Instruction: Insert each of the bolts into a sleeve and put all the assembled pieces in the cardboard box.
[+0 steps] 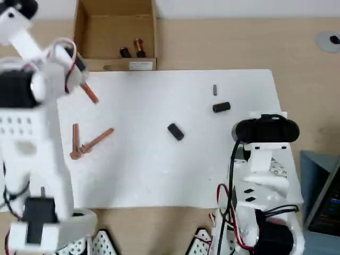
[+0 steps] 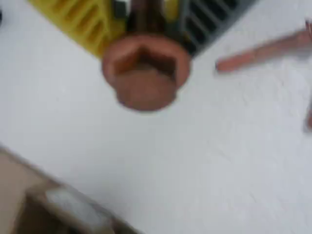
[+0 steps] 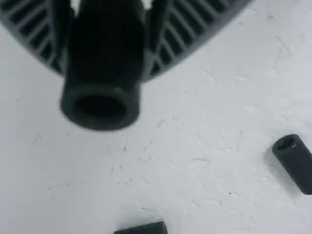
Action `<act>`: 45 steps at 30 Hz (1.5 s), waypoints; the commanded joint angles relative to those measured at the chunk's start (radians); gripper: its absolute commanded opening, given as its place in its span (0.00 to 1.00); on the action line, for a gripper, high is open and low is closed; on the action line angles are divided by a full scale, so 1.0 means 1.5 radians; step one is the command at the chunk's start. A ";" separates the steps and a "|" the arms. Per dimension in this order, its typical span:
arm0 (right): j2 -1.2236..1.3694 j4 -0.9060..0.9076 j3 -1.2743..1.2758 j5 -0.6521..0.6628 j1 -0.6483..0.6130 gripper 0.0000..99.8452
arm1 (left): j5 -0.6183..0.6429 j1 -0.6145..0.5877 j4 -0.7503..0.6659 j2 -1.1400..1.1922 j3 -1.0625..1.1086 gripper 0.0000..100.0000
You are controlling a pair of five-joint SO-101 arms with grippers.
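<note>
Where mat [image 1: 159, 170] meets box [image 1: 114, 65], left gripper [image 2: 146, 14] holds bolt [image 2: 146, 78]

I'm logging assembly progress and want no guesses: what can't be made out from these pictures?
Left wrist view: the held bolt is blurred, and its own head hides most of its shank.
Right wrist view: the held sleeve has a bore too dark to see inside; another sleeve is cut off by the picture edge.
High view: the pieces in the cardboard box are too small to judge whether fully assembled; a tiny dark thing is unidentifiable.
</note>
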 commanded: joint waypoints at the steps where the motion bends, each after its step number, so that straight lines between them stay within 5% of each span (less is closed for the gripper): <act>1: -0.001 -0.002 -0.027 -0.005 0.003 0.01 | -0.023 0.042 -0.020 -0.114 0.116 0.00; 10: -0.056 -0.042 0.011 -0.005 -0.083 0.01 | -0.074 0.057 -0.287 -0.377 0.534 0.00; 19: -0.218 -0.161 0.169 -0.005 -0.185 0.01 | -0.080 0.069 -0.449 -0.624 0.819 0.00; 33: -0.255 -0.219 0.246 -0.074 -0.411 0.01 | -0.078 0.228 -0.640 -0.929 1.082 0.00; 45: -0.255 -0.220 0.270 -0.072 -0.552 0.01 | -0.006 0.271 -0.656 -1.053 1.097 0.00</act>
